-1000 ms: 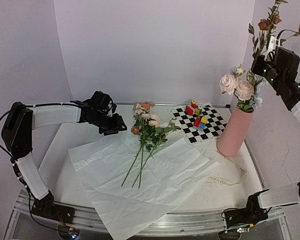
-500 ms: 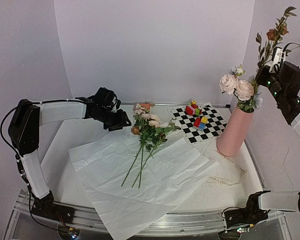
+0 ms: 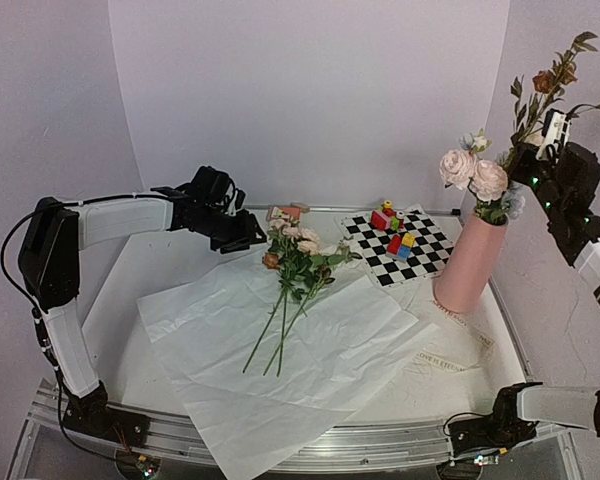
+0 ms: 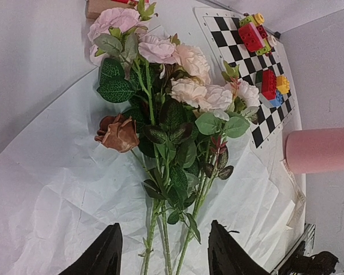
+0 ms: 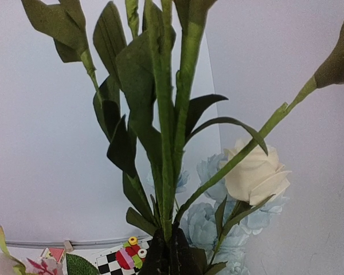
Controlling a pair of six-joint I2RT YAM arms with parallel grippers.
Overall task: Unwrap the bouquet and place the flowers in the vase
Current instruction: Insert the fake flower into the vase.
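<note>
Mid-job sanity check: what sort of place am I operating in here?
Probably a robotics lab test booth, not a florist's: bare white walls close in the table, and a checkerboard mat with toy blocks lies beside the pink vase.

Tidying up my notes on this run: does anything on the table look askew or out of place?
The creased white paper hangs over the near edge of the table. Loose flowers lie on it; nothing looks spilled or broken.
</note>
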